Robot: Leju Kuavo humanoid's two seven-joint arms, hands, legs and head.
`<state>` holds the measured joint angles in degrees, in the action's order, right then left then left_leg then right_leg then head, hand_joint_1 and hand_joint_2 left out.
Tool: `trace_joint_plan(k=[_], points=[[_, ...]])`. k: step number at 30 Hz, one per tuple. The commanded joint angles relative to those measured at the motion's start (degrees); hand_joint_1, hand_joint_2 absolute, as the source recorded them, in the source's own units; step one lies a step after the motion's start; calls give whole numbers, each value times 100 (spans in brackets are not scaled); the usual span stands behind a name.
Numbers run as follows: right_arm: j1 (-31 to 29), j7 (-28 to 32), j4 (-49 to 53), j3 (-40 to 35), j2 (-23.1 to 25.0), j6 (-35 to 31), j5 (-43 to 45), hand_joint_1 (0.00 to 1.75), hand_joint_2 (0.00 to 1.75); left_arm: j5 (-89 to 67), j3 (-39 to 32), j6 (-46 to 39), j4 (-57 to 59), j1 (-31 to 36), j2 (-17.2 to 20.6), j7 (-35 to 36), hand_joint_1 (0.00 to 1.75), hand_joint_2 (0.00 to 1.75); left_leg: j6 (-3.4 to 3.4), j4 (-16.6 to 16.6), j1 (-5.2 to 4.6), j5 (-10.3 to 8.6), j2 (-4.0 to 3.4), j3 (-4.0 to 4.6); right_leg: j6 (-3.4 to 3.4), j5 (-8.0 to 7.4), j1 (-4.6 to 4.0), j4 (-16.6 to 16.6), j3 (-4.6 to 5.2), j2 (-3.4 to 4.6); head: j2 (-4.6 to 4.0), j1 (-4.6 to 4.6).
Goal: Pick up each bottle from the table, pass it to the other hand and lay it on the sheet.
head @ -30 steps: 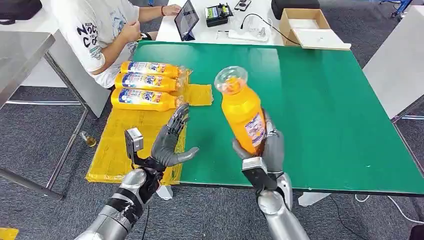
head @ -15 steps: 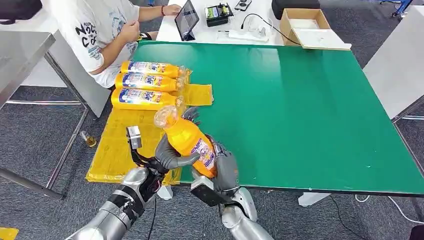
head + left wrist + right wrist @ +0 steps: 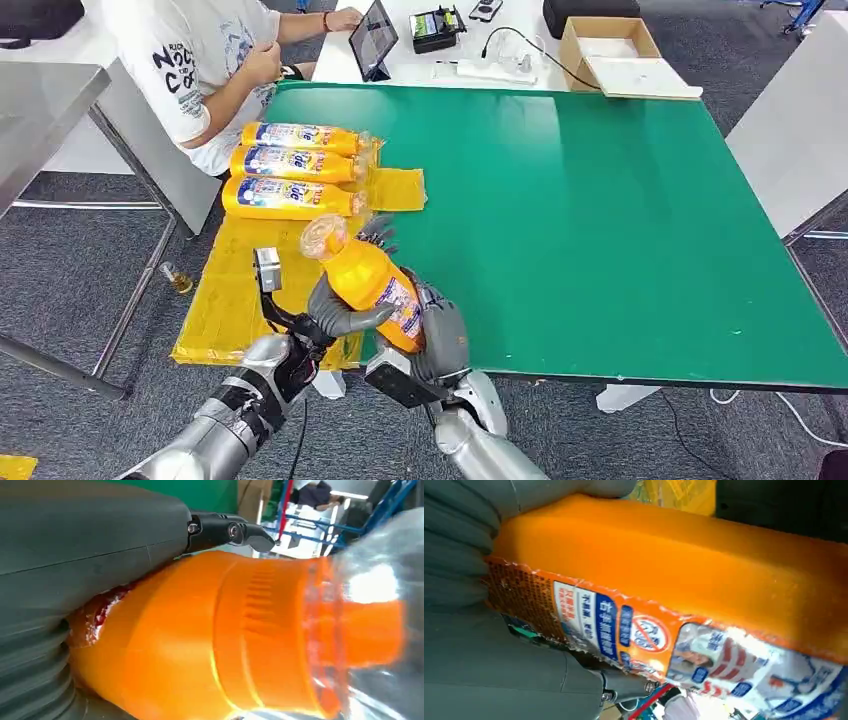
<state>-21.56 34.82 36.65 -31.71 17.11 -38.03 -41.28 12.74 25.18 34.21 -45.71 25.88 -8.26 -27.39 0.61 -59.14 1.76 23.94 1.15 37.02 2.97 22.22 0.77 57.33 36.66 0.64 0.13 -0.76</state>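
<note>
Head view: both hands are gripping the orange bottle (image 3: pixel 372 283) at the table's near edge, left hand (image 3: pixel 340 310) wrapping its middle, right hand (image 3: pixel 437 338) holding its base.

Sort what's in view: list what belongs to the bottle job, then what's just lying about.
Job: held bottle, left hand, right hand, three bottles lying on the sheet, yellow sheet.

Lying about: tablet, cardboard box, cable, black device.

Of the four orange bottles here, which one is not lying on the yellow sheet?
The orange bottle held between both hands, left hand and right hand, at the table's near edge, cap tilted up. The other three bottles lie side by side on the sheet.
</note>
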Motion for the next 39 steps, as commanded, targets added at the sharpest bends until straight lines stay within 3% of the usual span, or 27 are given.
trace_joint_plan(k=[1,13,25,26,27,28,29,34,39], points=[[-224,-202,-255,258,30,-197,-672,175,175,102,642,23,690,438,107,72,169,175,-19,10,-7,12,-10,-44,-12,13,0,-8,-43,-10,0,-2],[-187,-233,-387,752,120,-197,-1097,175,175,179,684,1,778,379,102,72,175,175,-8,4,-2,4,-6,-13,-5,4,-2,-4,-10,-4,0,2],[-233,-376,-731,793,122,-197,-1355,175,175,743,354,184,776,217,-10,123,175,175,-10,6,-4,6,-5,-21,-6,7,-1,-6,-18,-8,0,0],[-268,-370,-850,777,140,-197,-1250,175,175,815,279,157,706,188,-21,120,175,175,-22,16,-8,15,-12,-56,-14,16,-1,-14,-53,-12,0,-2],[-290,-380,-913,768,151,-140,-1159,148,175,816,251,76,655,167,-27,127,175,175,-14,8,-6,7,-4,-28,-8,10,1,-7,-26,-11,0,0],[-294,-406,-941,766,154,-114,-1107,0,175,831,209,13,612,142,-34,127,175,175,-10,5,-3,5,-7,-17,-6,6,-1,-5,-13,-5,0,0],[-312,-430,-973,749,170,20,-1000,0,0,833,154,-88,528,109,-31,141,175,175,-15,8,-6,9,-8,-30,-8,10,0,-7,-27,-8,0,-4],[-230,-421,-566,517,60,173,-280,0,0,-5,-303,-1565,-66,26,-143,15,175,175,-20,5,-6,14,-13,-33,-10,13,-1,-7,-33,-6,0,0],[-217,-459,-508,474,34,193,-255,0,0,-35,-340,-1558,-89,24,-142,60,175,175,-7,3,-4,3,-4,-4,-5,4,1,-2,-4,-4,0,-2]])
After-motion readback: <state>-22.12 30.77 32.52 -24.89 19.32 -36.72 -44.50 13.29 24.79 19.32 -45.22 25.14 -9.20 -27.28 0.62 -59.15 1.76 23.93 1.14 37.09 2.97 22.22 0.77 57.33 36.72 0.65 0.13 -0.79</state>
